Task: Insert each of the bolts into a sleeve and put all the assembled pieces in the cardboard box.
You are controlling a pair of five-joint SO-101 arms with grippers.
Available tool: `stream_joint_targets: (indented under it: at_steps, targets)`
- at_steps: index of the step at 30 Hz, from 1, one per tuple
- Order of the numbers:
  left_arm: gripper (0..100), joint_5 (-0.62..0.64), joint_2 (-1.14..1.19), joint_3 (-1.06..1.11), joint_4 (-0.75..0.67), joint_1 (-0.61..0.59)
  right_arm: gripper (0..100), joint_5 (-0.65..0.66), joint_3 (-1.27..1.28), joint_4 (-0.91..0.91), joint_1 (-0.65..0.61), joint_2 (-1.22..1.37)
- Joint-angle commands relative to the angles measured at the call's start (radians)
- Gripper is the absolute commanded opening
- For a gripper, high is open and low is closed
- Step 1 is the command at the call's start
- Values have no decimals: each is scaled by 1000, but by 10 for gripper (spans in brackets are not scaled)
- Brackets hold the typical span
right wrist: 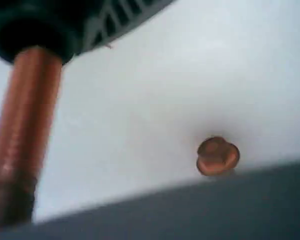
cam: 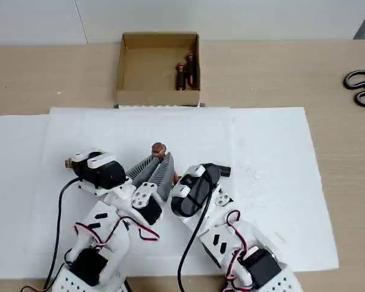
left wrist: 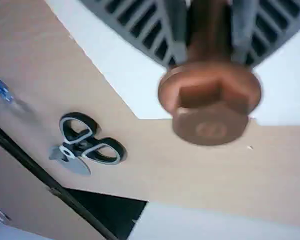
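**Grip.** Left end effector [cam: 160, 156] is clenched on a copper-coloured hex flange bolt [left wrist: 210, 100]. It holds the bolt by the shank, head poking toward 12 o'clock, over the middle of the sheet. Right end effector [cam: 214, 174] sits just at its 3 o'clock. It seems to be grasping a black cylindrical sleeve [right wrist: 30, 27] with a copper shank protruding (fingers mostly hidden, so a judgement).

**Handling.** The bolt looks rigid and dense for its size. Threads give bite and the flange stops slip, so hold the shank below the head. The sleeve looks stiff, light and round, and is likely to roll. Take it across mid-body, bore left free.

**Box.** Two assembled pieces [cam: 180, 76] lie in the open brown cardboard box [cam: 146, 70] at 12 o'clock, near its 3 o'clock wall.

**Surface and room.** A white paper sheet [cam: 274, 182] covers the pale wooden desk [cam: 24, 79]; it is smooth and may shift. Black-handled scissors [cam: 362, 87] lie at 2 o'clock. A pale wall [cam: 231, 18] stands behind.
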Motion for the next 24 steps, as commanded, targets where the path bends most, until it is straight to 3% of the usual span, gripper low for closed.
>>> stream_joint_targets:
  at_steps: [1,24]
  targets:
    - [6,28,-12,-4,-23,21,2,-9,-58,-5,-7,-16]
    - [6,26,-12,45,0,41,2,-5,-114,-4,-7,-16]
